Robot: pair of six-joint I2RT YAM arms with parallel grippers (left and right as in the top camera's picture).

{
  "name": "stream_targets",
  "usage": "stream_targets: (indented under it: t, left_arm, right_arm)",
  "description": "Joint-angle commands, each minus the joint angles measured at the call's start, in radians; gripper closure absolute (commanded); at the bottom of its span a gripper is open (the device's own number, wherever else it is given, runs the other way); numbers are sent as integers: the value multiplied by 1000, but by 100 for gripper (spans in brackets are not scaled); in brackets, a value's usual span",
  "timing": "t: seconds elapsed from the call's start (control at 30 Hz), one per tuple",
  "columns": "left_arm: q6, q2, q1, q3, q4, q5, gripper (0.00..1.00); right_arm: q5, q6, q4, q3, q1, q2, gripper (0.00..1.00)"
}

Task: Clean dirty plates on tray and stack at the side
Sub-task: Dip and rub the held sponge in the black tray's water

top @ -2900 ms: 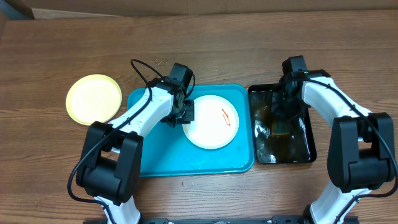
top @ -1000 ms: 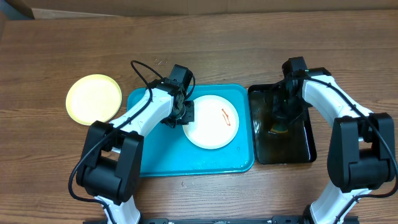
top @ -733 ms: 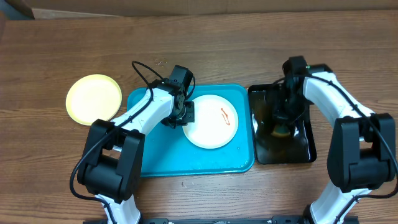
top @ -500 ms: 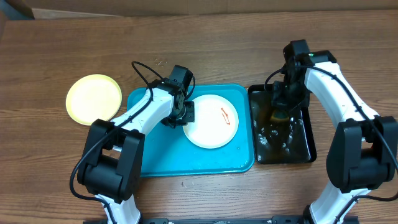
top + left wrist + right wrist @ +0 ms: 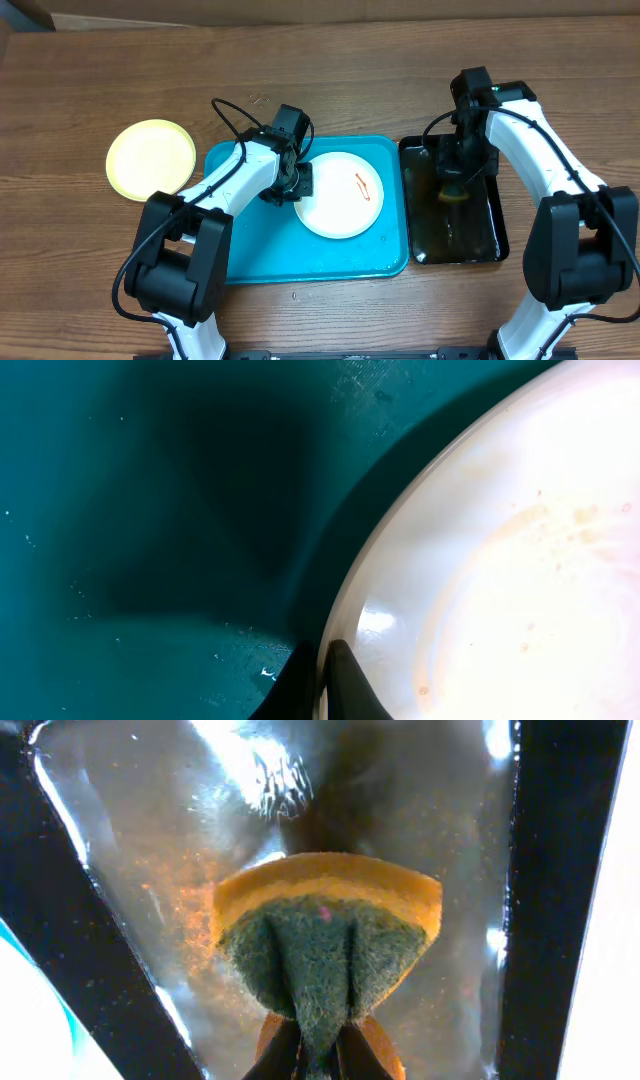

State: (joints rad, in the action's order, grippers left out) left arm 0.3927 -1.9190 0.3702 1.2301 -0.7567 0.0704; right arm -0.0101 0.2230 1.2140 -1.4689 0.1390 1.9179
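You're working at a brown wooden table [image 5: 330, 80] with a plank grain, and both arms reach away from you across it.

Nearest to you, in the middle, lies the turquoise tray [image 5: 250, 250], its long side running left to right. One white plate [image 5: 335, 205] sits flat in the tray's far right part, with a thin orange smear [image 5: 365, 188] on its right half. The left wrist view shows fainter brownish marks across the plate's face.

Your left gripper [image 5: 300, 185] is at the plate's left edge. Its fingers are pressed together on the rim, one tip over the plate's lip and the other outside it, low against the tray floor.

Just right of the turquoise tray, touching or nearly so, is the narrower black tray [image 5: 470, 240], its floor wet and glistening. Your right gripper [image 5: 455, 175] hangs over the far half of it, pinching a sponge [image 5: 325, 930] by its green scouring side. The sponge is folded, so the yellow foam bulges outward. You cannot tell whether the sponge touches the water.

To the left of the turquoise tray, out on the bare wood, a pale yellow plate [image 5: 151, 158] lies flat, apart from both arms.

At the far left corner, the edge of a cardboard box [image 5: 30, 15] shows.
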Motion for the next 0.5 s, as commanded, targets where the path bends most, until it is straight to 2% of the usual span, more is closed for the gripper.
stream_targets:
  t: [0.0, 0.2, 0.47]
  left_arm:
    - [3, -14, -5, -3, -1, -14, 96]
    - [3, -14, -5, -2, 0, -10, 96]
    - [3, -14, -5, 2, 2, 0, 96]
  right_arm:
    - [-6, -16, 0, -14, 9, -9, 96]
    - [-31, -14, -5, -14, 9, -9, 96]
    - [95, -13, 78, -105, 33, -9, 96]
